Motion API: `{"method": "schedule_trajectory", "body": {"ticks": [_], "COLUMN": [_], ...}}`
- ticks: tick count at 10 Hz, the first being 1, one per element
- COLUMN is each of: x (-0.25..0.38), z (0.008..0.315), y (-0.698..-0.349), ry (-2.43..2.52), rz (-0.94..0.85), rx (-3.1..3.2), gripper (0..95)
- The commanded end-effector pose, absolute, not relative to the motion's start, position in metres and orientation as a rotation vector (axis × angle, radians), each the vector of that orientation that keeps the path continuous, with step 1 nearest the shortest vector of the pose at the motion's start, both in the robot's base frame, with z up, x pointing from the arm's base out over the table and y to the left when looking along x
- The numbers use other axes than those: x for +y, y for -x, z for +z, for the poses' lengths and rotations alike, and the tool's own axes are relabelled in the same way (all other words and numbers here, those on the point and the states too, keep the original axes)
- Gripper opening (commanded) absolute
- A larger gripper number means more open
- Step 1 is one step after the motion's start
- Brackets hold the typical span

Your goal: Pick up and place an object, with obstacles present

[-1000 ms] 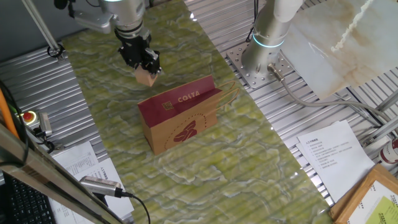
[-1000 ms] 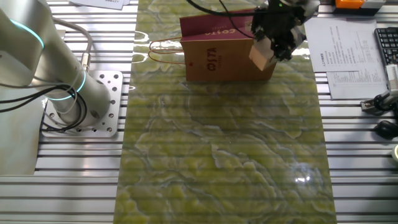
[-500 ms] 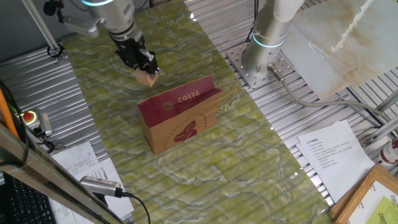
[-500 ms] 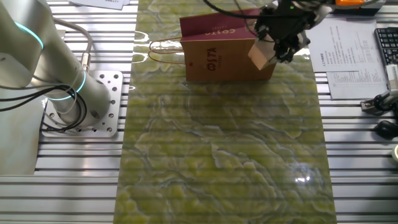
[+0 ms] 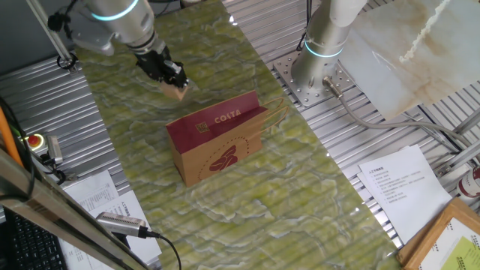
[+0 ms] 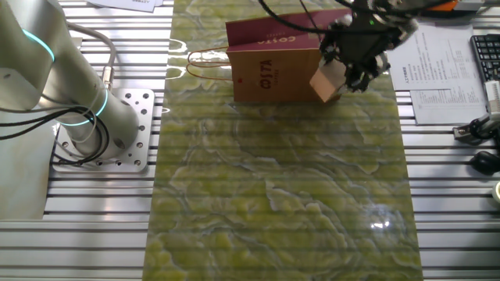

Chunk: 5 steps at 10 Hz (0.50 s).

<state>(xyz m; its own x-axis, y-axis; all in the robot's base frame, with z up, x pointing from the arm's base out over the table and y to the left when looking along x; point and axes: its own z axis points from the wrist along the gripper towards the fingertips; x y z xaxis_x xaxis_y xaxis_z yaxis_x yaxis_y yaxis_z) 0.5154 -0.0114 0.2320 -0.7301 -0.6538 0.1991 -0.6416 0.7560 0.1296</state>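
Gripping the wooden cube [image 5: 176, 92] by opposite flat faces, the gripper [image 5: 172, 79] is clenching it; it is appearing light, rigid.

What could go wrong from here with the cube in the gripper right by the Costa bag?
1. The gripper holds the wooden cube close beside the paper bag; a sideways move could clip the light bag and topple it.
2. The cube sits tilted at the fingertips, so it may slip or land skewed on the green mat.
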Motion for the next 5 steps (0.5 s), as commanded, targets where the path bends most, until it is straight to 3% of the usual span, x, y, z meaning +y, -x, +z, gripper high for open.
{"method": "schedule_trajectory", "body": {"ticks": [1,5], "x": [-0.023,-0.024], "z": [0.205,0.175], "y": [-0.515,-0.513], "ry": [-1.428,-1.484], "rz": [-0.033,-0.003], "rx": [-2.584,-2.576], "gripper": [0.0,0.0]}}
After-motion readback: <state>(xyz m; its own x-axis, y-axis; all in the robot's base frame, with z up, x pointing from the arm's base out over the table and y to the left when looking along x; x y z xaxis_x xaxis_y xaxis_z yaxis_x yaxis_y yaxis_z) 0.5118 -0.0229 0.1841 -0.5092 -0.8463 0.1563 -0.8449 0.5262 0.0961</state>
